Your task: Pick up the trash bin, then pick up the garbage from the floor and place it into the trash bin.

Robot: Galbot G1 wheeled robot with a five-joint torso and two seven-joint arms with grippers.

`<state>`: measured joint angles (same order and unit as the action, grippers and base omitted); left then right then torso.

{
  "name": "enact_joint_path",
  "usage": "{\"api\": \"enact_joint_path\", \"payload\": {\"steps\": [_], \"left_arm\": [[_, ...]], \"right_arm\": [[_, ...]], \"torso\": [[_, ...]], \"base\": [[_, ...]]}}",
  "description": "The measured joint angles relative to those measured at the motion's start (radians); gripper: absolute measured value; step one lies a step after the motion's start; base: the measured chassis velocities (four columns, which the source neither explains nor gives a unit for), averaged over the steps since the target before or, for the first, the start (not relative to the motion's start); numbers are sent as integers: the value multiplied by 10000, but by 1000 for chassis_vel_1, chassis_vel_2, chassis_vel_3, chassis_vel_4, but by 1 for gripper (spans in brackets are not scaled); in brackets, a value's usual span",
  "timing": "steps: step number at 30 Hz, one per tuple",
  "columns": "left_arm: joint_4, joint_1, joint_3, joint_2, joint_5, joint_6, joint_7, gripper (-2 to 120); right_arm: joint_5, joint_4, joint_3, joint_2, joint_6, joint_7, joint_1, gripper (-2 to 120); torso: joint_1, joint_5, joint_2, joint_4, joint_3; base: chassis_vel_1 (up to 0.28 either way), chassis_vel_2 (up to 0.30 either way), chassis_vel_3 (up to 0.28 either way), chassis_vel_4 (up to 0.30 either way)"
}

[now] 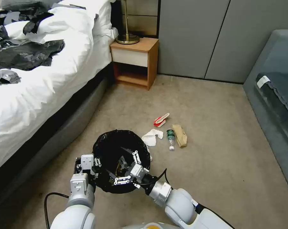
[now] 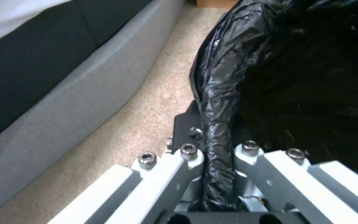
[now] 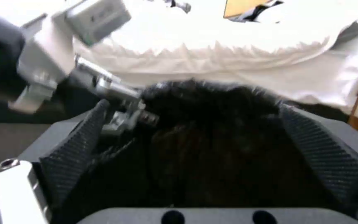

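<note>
Here, from the nearest thing to the farthest:

- The left gripper (image 1: 94,165) is at the rim of the trash bin (image 1: 109,149), on the side toward the bed, and its jaws are closed on the black liner-covered edge (image 2: 218,124).
- The right gripper (image 1: 128,168) is over the mouth of the bin, with its jaws spread wide and nothing between its ribbed pads (image 3: 73,152).
- Inside the bin, something yellow (image 1: 119,168) shows against the black liner.
- The bin is beside the grey base of the bed (image 1: 54,86).
- Just beyond the bin, a white tissue (image 1: 151,137) lies on the carpet.
- Next to the tissue lie a green-labelled bottle (image 1: 171,137) and a brown paper bag (image 1: 180,135), touching each other.
- A little farther lies a red-and-white packet (image 1: 161,120).
- Well behind stands a wooden nightstand (image 1: 136,62).
</note>
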<state>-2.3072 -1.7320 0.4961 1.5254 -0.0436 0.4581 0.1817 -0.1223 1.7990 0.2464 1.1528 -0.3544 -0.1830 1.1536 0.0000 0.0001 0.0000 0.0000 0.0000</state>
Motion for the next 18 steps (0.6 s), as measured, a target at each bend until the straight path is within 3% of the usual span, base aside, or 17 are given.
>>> {"api": "enact_joint_path", "payload": {"steps": [10, 13, 15, 16, 18], "left_arm": [[255, 6, 139, -71, -1, -3, -27, 1], [249, -55, 256, -154, 49, -3, -28, 1], [200, -106, 464, -276, 163, 0, -17, 1], [200, -106, 464, -276, 163, 0, -17, 1], [57, -165, 635, -320, 312, 3, 10, 1]], "right_arm": [[-16, 1756, -1183, -173, 91, 827, 277, 100], [-41, 2520, -1932, -143, 139, 1026, 650, 100], [72, 3217, -3083, 64, 129, 1209, 1338, 100], [72, 3217, -3083, 64, 129, 1209, 1338, 100], [164, 3752, -4333, 368, 18, 1270, 2367, 100]], "torso": [[0, 0, 0, 1, 0], [0, 0, 0, 1, 0], [0, 1, 0, -1, -1], [0, 1, 0, -1, -1], [-1, 0, 0, -2, -1]], "base": [[0, 0, 0, 0], [0, 0, 0, 0], [0, 0, 0, 0], [0, 0, 0, 0], [0, 0, 0, 0]]}}
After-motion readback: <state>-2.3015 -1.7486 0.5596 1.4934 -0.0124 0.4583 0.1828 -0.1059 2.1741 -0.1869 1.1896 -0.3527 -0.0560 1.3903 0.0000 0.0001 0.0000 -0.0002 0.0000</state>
